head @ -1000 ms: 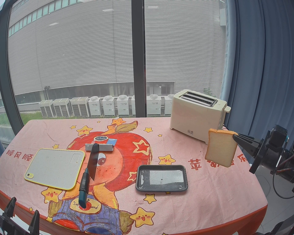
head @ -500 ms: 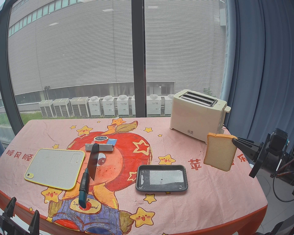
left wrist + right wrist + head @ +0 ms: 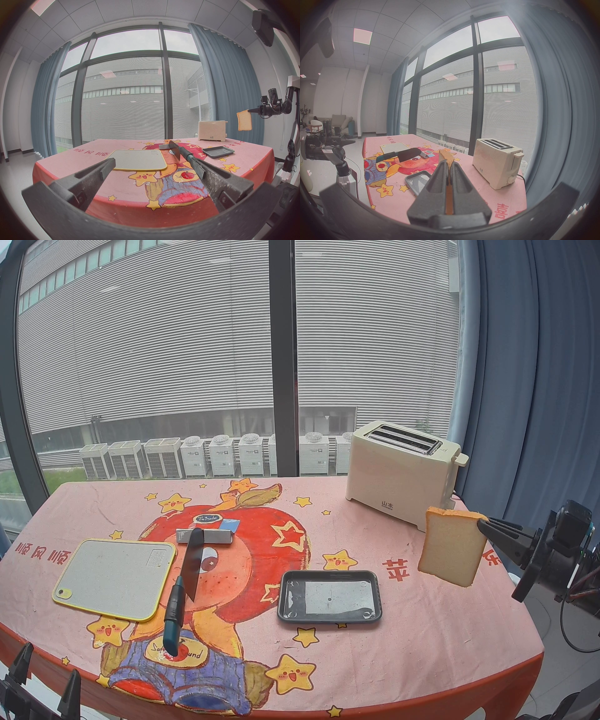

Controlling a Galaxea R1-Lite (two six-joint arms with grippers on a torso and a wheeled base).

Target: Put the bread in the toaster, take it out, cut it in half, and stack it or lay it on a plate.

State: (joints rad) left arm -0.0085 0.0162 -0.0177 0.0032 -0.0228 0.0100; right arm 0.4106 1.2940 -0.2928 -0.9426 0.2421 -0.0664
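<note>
A slice of bread (image 3: 452, 546) hangs upright in the air above the table's right edge, in front of the cream toaster (image 3: 403, 471). My right gripper (image 3: 481, 524) is shut on its upper right corner. In the right wrist view the bread's thin edge (image 3: 449, 197) sits between the closed fingers of the right gripper (image 3: 447, 163), and the toaster (image 3: 497, 162) stands beyond with both top slots empty. The black plate (image 3: 329, 596) lies empty at mid table. My left gripper (image 3: 152, 162) is open and holds nothing, low off the table's front left corner.
A grey cutting board (image 3: 112, 577) with a yellow rim lies at the left. A knife (image 3: 181, 590) with a teal handle rests beside it, its blade propped on a small metal block (image 3: 203, 535). A blue curtain (image 3: 531, 396) hangs behind the toaster.
The right gripper has moved the bread slightly sideways, at the same height, in front of the toaster. The head camera has shifted a little, so the whole table sits slightly higher in view.
</note>
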